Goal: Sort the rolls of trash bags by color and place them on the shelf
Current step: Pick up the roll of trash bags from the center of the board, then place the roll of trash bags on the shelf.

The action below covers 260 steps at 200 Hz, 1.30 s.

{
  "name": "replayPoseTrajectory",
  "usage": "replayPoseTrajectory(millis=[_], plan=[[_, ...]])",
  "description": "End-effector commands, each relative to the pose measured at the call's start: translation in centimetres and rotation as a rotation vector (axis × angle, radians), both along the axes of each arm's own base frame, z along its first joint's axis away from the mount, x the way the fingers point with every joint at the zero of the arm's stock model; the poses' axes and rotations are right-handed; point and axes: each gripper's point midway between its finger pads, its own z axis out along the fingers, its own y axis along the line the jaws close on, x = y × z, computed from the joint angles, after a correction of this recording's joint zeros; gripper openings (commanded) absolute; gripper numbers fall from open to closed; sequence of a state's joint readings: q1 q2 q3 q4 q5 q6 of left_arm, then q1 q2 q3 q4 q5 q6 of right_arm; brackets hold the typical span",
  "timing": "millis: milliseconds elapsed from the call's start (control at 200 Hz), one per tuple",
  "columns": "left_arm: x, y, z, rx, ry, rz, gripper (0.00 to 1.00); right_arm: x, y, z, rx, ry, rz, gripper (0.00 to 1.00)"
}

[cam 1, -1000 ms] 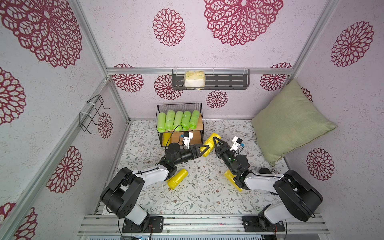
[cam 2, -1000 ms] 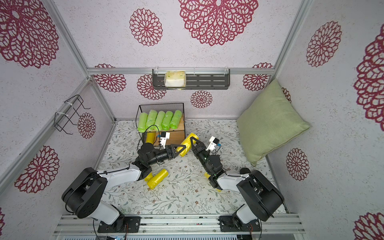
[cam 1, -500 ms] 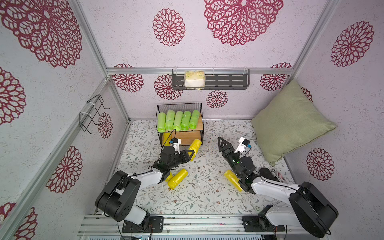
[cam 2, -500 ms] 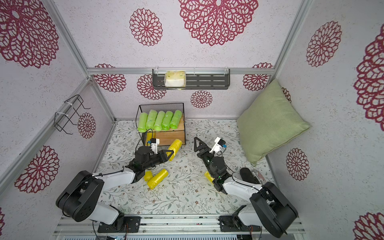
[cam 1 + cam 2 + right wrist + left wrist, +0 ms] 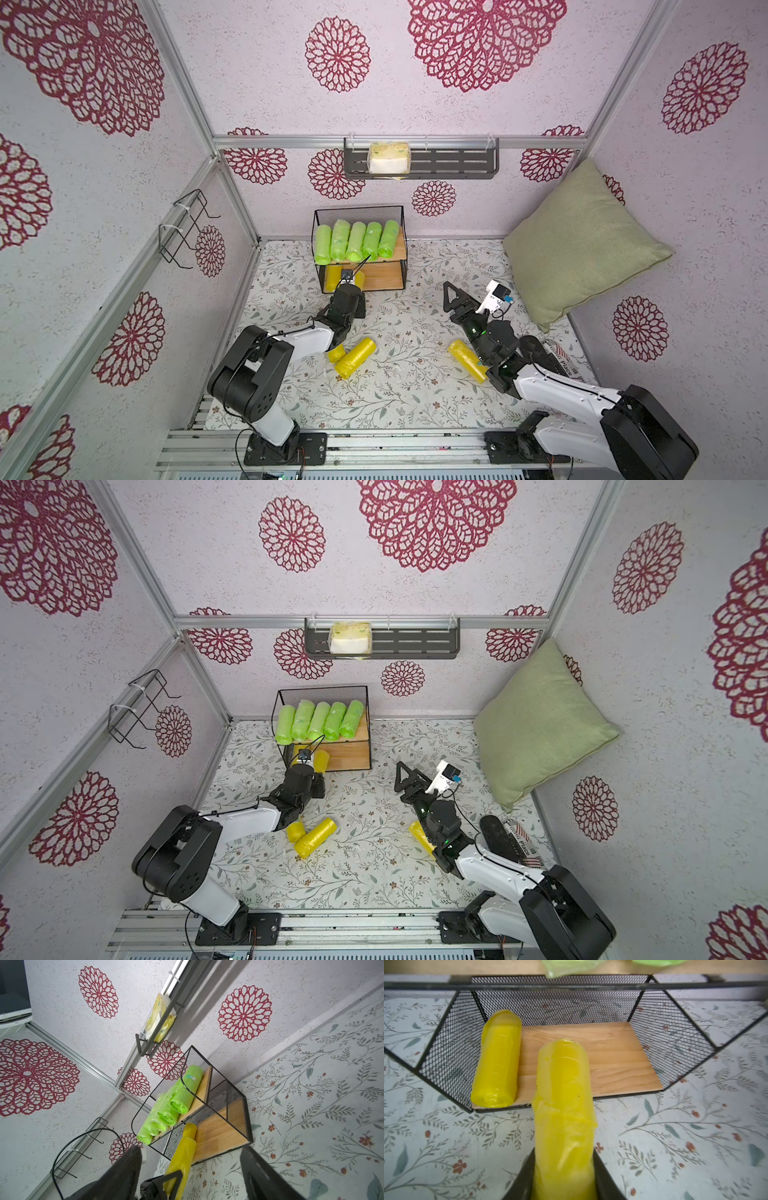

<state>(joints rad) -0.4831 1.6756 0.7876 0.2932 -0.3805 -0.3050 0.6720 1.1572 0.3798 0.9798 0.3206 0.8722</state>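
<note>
Shelf point(image 5: 400, 211) 12 o'clock: five green rolls point(image 5: 355, 247) top, one yellow roll point(image 5: 497, 1059) below | left pincer point(image 5: 563, 1159) grasping second yellow point(image 5: 564, 1084) | three yellows point(image 5: 355, 358) left on table point(image 5: 415, 395) | right pincer point(image 5: 448, 297) released

Handover done. The yellow roll point(image 5: 563, 1105), a second ago clasped by both grippers high above the open floor right of the shelf point(image 5: 664, 1043), now rides in the left gripper point(image 5: 563, 1153) alone. It has been carried left and slightly farther, so its far end reaches the lower board point(image 5: 612, 1059). The right gripper point(image 5: 190, 1150) has let go, its jaws spread wide, and drawn slightly right, clear of the roll.
</note>
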Motion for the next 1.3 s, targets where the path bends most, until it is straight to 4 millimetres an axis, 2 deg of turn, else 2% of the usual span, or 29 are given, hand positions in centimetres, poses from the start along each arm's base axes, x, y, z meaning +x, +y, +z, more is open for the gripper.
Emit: replayPoseTrajectory(millis=[0,395,480,585,650,660,670,925,1111,1296], plan=[[2.3,1.1,1.5,0.135,-0.069,0.04,0.26,0.0,-0.3,1.0,-0.006,-0.036,-0.013,0.79],[6.0,1.9,0.5,0.236,-0.094,0.093,0.32,0.0,0.0,0.4,-0.012,-0.03,0.006,0.79],[6.6,2.2,-0.5,0.239,-0.053,0.101,0.35,0.0,-0.1,0.3,-0.017,-0.029,0.003,0.79],[6.7,2.3,-1.5,0.259,-0.039,0.106,0.38,0.0,0.1,0.0,-0.02,-0.024,0.01,0.79],[6.8,2.5,-1.3,0.268,-0.042,0.116,0.41,0.1,0.2,-0.2,-0.02,-0.02,0.014,0.79],[6.8,2.5,-2.6,0.285,-0.018,0.113,0.41,0.1,0.2,-0.2,-0.02,-0.02,0.016,0.79],[6.7,2.6,-3.0,0.292,-0.009,0.113,0.41,0.1,0.2,-0.2,-0.019,-0.019,0.016,0.79],[7.2,3.0,-4.6,0.361,0.049,0.133,0.5,0.2,0.7,-0.7,-0.022,-0.01,0.036,0.79],[7.5,3.2,-4.8,0.396,0.066,0.143,0.59,0.2,0.8,-0.8,-0.026,-0.008,0.041,0.79],[6.8,2.0,-2.9,0.392,0.02,0.116,0.65,0.2,1.0,-0.9,-0.031,-0.005,0.047,0.79]])
